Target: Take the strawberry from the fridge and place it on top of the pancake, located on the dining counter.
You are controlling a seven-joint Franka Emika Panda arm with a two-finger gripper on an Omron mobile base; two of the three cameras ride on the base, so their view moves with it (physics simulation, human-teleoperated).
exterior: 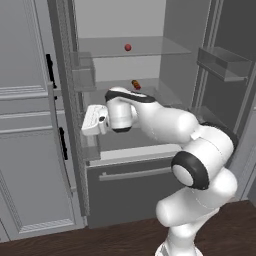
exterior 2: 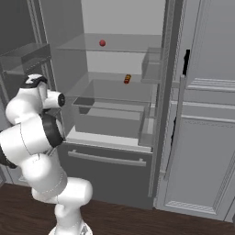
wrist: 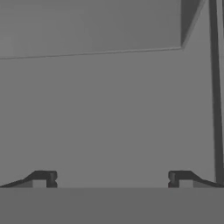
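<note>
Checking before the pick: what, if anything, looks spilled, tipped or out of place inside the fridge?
Nothing stands out. The tiny red strawberry sits alone on the upper pale shelf of the open dark-grey fridge; a small orange-red banded item rests one shelf below. The open gripper holds nothing.

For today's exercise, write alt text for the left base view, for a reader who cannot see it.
An open fridge holds a small red strawberry on its upper shelf and an orange-red banded item on the shelf below. A white robot arm reaches in at the lower shelf's level, beneath the strawberry, above the closed bottom drawer.
</note>
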